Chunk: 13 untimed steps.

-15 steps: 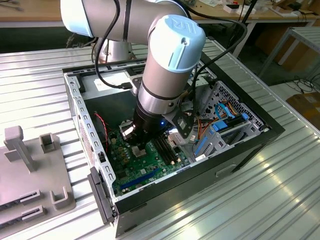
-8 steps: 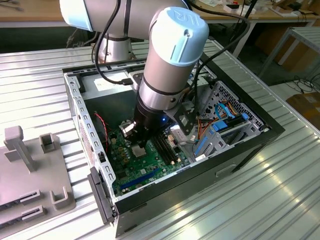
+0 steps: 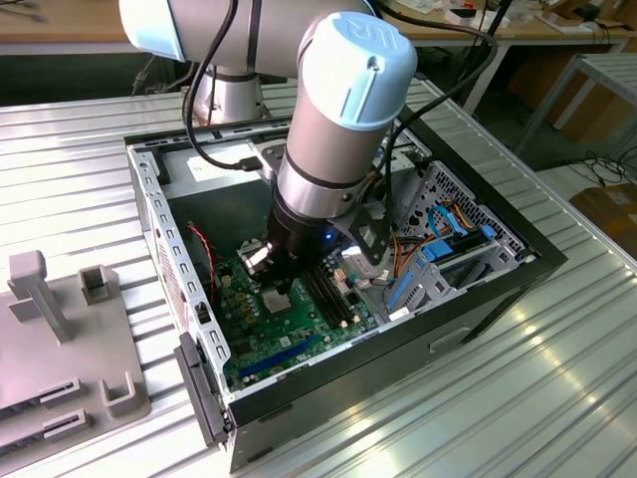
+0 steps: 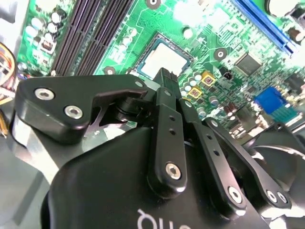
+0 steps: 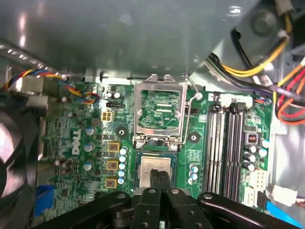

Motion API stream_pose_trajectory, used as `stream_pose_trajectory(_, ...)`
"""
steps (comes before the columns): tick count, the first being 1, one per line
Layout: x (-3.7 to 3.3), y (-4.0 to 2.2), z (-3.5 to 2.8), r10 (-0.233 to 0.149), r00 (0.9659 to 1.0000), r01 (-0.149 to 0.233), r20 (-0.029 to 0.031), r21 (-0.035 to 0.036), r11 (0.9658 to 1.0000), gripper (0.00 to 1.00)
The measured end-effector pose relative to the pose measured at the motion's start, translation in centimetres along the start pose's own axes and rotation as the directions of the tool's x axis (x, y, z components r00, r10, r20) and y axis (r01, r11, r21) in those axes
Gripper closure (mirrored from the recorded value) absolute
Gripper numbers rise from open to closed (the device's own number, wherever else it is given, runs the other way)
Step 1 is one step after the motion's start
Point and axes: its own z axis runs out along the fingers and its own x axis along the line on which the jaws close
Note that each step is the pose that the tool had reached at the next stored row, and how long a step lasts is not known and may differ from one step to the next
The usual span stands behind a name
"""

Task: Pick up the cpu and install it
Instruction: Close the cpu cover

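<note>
Placement looks to be the step in hand: the cpu (image 5: 157, 163) lies flat and square in its socket on the green board (image 5: 86, 124), inside the open computer case (image 3: 418, 334) that stands on the ribbed metal worktop (image 3: 557, 378). The gripper (image 5: 159, 175), at the end of the arm (image 3: 338, 119), is reached down into the case. In both wrist views its jaws are drawn narrow, pressed together with nothing visible between them, and their tips sit at the near edge of the chip's silver face. Whether they touch the chip or hang just above it I cannot tell. The hinged metal frame (image 5: 139, 107) that would clamp the chip stands flipped open just beside the socket, so I judge the install to be partly done, with the chip in place but not locked down. By my reading, any further move calls for the tips to come away cleanly without nudging the chip, because nothing holds it in the socket. Counted: one arm, one gripper, one cpu, one socket, one open frame, one case, and what look like four long black memory slots (image 5: 226, 143) beside the socket.
</note>
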Motion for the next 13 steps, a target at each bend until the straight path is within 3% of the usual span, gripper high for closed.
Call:
stream_pose_trajectory(2, -0.21, -0.02, 0.0, -0.036, 0.9993, 0.036, -0.0018, 0.0004, 0.9993, 0.89)
stream_pose_trajectory(9, -1.19, 0.27, -0.1, -0.039, 0.9992, 0.039, -0.0012, 0.0006, 0.9992, 0.89)
stream_pose_trajectory(13, -1.31, 0.39, -0.09, -0.039, 0.9992, 0.039, -0.0012, 0.0008, 0.9992, 0.89)
